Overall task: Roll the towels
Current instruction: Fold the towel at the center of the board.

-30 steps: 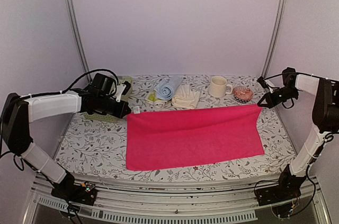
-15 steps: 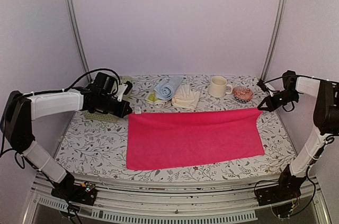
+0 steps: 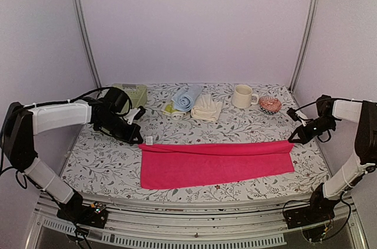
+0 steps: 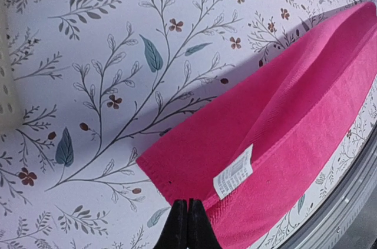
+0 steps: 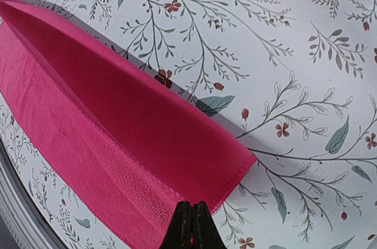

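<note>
Top view read as a clock face, 12 o'clock at the far wall. The hot pink towel (image 3: 215,163) lies at 6 o'clock on the desk (image 3: 94,160) as a long band, doubled over on itself. Its upper layer is raised slightly at both ends. The left tool (image 3: 141,141) is clenched on that layer's 9 o'clock corner, next to the white label (image 4: 234,172). The right tool (image 3: 293,140) is clenched on the 3 o'clock corner. In each wrist view the fingertips meet on the hem.

Risks, as judged:
- Only a narrow bite of hem sits in each tool, so a tug along the band could pull a corner free.
- Unequal travel of the two arms would skew the fold, and a roll started on it would probably come out cone-shaped.
- The unsupported middle may sag and crease.
- The lower layer lies near the desk's 6 o'clock edge — drawing further that way could drag it off the edge.

Surroundings: at 12 o'clock sit the light blue towel (image 3: 187,97), apparently rolled, the cream-white towel (image 3: 206,108) and the pale yellow-green towel (image 3: 171,109). The mug (image 3: 241,96) and a small bowl (image 3: 270,104) sit at 1 o'clock, the mesh basket (image 3: 131,91) at 10 o'clock. All are well apart from the band — none appears to obstruct it.
</note>
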Controlling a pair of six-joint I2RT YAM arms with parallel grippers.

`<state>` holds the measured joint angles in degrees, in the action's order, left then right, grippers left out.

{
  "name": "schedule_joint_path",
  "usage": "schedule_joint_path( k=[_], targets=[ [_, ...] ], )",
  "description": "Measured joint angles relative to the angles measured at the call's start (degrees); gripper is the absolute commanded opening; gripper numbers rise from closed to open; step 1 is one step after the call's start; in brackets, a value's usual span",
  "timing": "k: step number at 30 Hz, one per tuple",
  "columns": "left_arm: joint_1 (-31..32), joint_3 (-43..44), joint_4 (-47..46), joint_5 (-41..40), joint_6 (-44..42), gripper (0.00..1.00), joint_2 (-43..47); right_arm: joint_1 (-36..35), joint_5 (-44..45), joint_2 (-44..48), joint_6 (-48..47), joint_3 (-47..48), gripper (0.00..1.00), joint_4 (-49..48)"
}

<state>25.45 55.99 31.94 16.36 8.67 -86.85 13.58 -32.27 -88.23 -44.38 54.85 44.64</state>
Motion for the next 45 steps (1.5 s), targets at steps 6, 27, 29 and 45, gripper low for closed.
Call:
schedule_joint_path(
  k=[6, 27, 29, 45],
  targets=[
    [0.0, 0.0, 4.5, 2.4, 1.3, 0.0, -0.5, 2.4, 0.3, 0.1, -1.2, -2.0, 0.02, 1.2],
    [5.8, -1.2, 10.2, 3.3, 2.9, 0.0, -3.8, 3.7, 3.4, 1.6, -10.6, -9.3, 0.03, 2.9],
    [6.1, -1.9, 10.5, 3.0, 3.3, 0.0, -3.1, 3.7, 3.1, 1.7, -11.9, -9.5, 0.03, 3.5],
    [7.7, -4.6, 12.0, 2.5, 4.9, 0.0, 2.3, 3.7, 3.7, 4.3, -18.5, -12.9, 0.03, 6.1]
  ],
)
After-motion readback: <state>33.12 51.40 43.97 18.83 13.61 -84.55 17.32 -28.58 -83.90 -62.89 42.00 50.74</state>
